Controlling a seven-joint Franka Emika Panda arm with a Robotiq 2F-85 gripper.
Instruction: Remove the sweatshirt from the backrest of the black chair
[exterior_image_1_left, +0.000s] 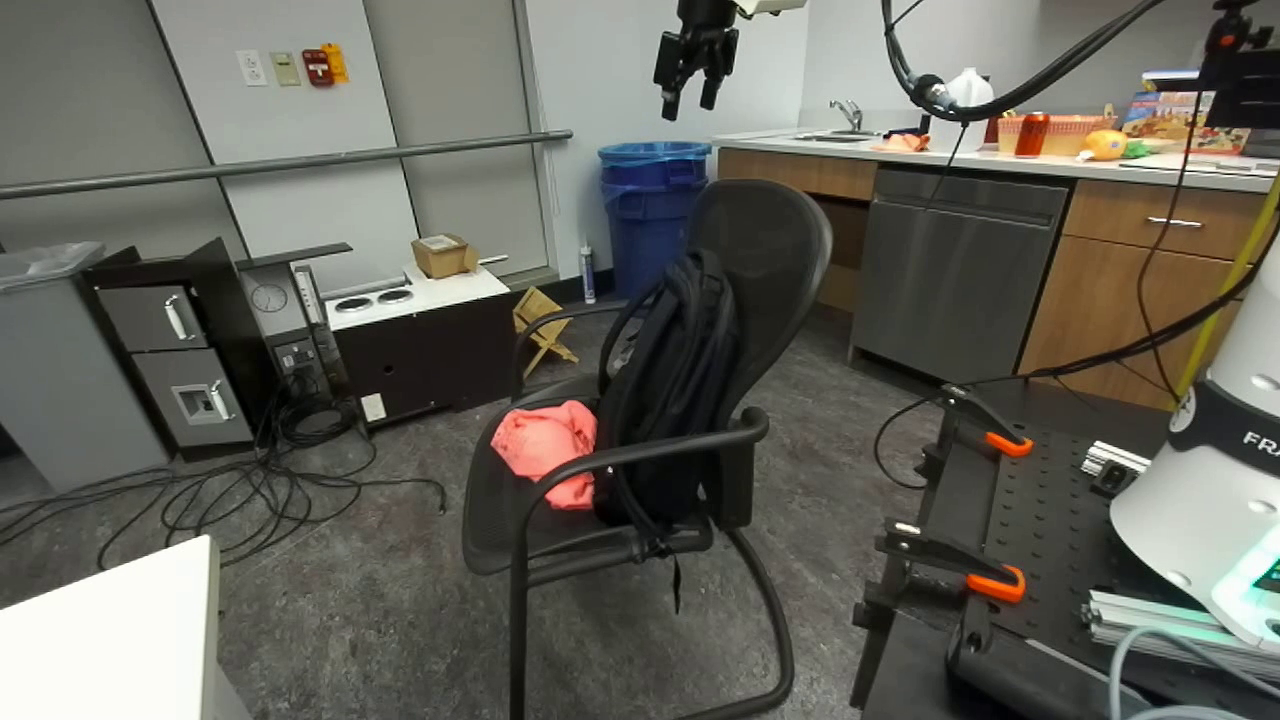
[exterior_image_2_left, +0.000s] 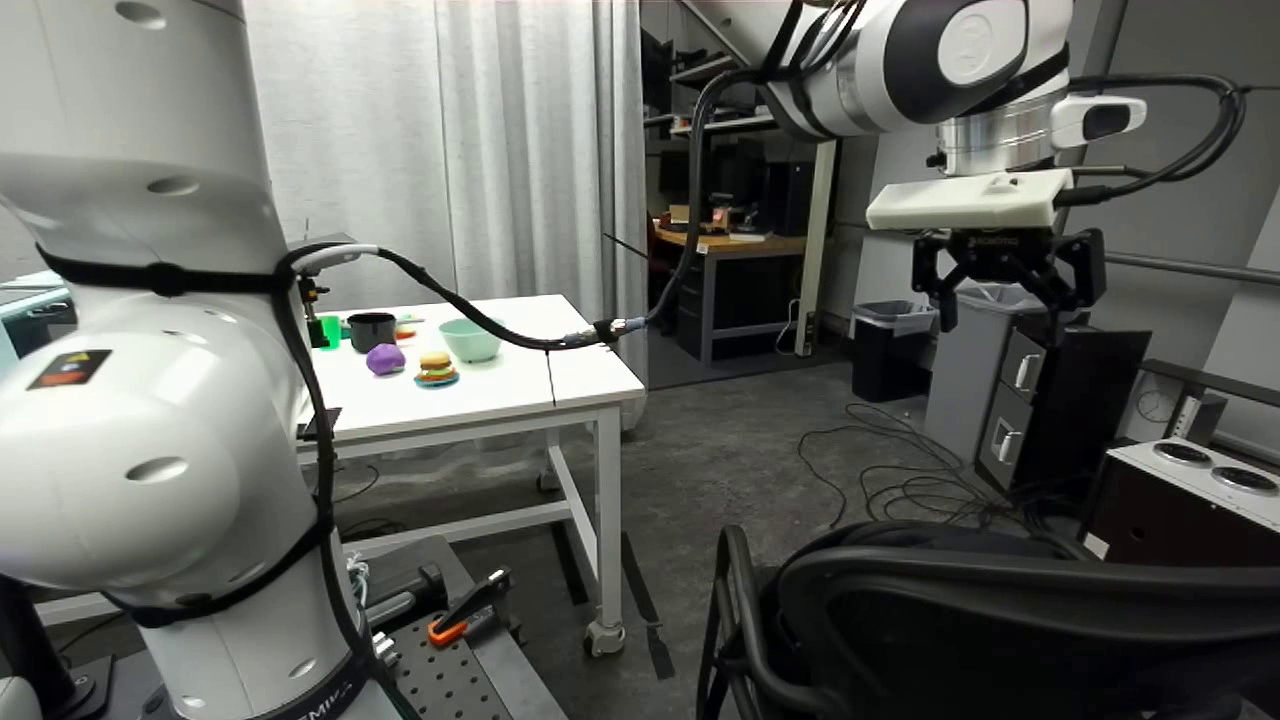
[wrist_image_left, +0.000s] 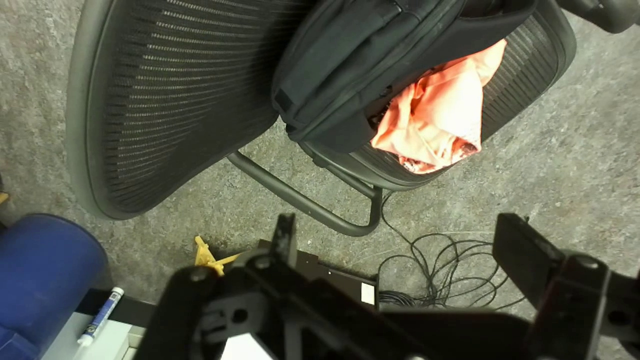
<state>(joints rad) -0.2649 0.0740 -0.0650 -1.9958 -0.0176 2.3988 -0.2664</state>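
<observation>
The coral-red sweatshirt (exterior_image_1_left: 545, 435) lies crumpled on the seat of the black chair (exterior_image_1_left: 650, 455), against a black backpack (exterior_image_1_left: 665, 390). It also shows in the wrist view (wrist_image_left: 445, 110), partly beneath the backpack (wrist_image_left: 365, 65). In an exterior view the chair's backrest (exterior_image_2_left: 1040, 575) hides the seat, and the sweatshirt is not visible there. The backrest (exterior_image_1_left: 775, 240) has no garment on it; its mesh also shows in the wrist view (wrist_image_left: 165, 110). My gripper (exterior_image_1_left: 690, 104) is open and empty, high above the chair, apart from everything. Its spread fingers show in an exterior view (exterior_image_2_left: 1003, 325) and the wrist view (wrist_image_left: 395, 222).
The chair's curved armrests flank the seat. A blue bin (exterior_image_1_left: 650, 230) and a low black cabinet with a white top (exterior_image_1_left: 430, 295) stand behind the chair. Loose cables (exterior_image_1_left: 290, 490) lie on the floor. A white table (exterior_image_2_left: 560, 360) holds toy food and bowls.
</observation>
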